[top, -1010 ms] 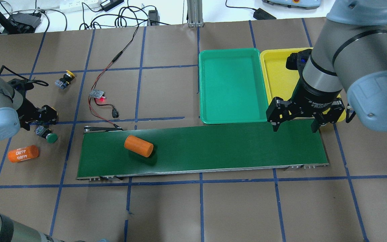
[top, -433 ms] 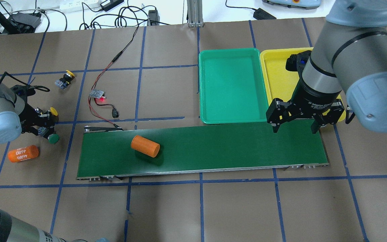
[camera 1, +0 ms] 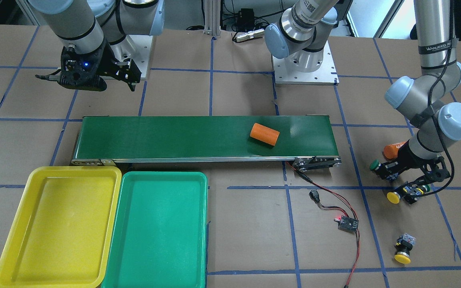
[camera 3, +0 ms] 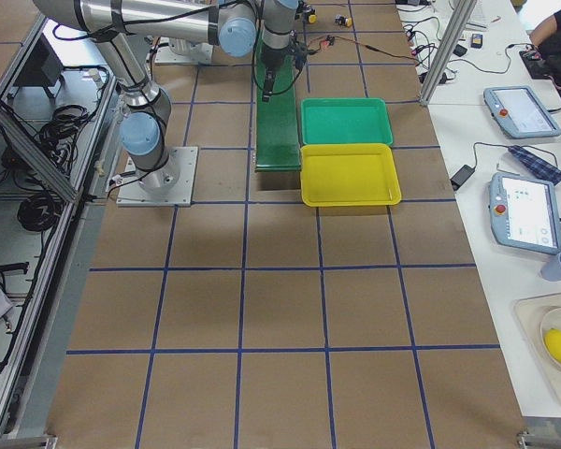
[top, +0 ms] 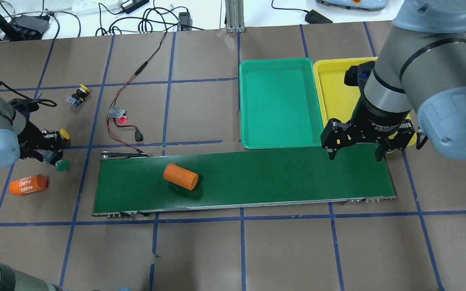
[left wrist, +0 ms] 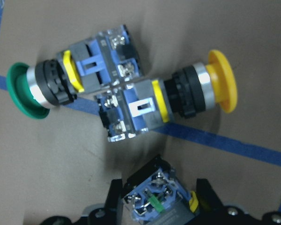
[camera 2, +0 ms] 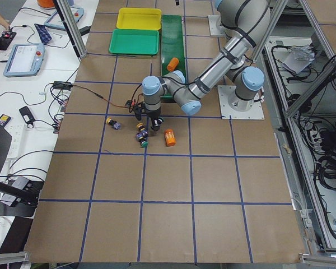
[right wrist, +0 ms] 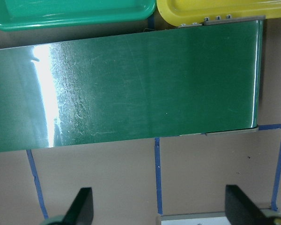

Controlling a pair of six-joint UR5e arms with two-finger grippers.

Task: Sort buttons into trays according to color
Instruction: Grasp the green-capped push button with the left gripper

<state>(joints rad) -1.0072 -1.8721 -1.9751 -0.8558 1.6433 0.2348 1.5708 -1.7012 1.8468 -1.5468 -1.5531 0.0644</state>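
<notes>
My left gripper (left wrist: 159, 190) is shut on a button (left wrist: 158, 202) and holds it just above the table; its green cap shows. Below it lie a green-capped button (left wrist: 25, 91) and a yellow-capped button (left wrist: 220, 86), their contact blocks touching. In the overhead view the left gripper (top: 49, 144) is at the far left, with the yellow cap (top: 65, 134) and the green cap (top: 62, 165) beside it. Another yellow button (top: 78, 96) lies further back. The green tray (top: 277, 101) and the yellow tray (top: 334, 89) are empty. My right gripper (top: 354, 155) is open over the belt's right end.
A dark-green conveyor belt (top: 277, 173) carries an orange cylinder (top: 180, 176). A second orange cylinder marked 4680 (top: 27, 184) lies near the left gripper. A small circuit board with a red light (top: 117, 113) and its wires lie behind the belt's left end.
The orange cylinder has ridden to the right along the belt. My left gripper has shifted a little left, uncovering the yellow cap. The right arm has not moved.
</notes>
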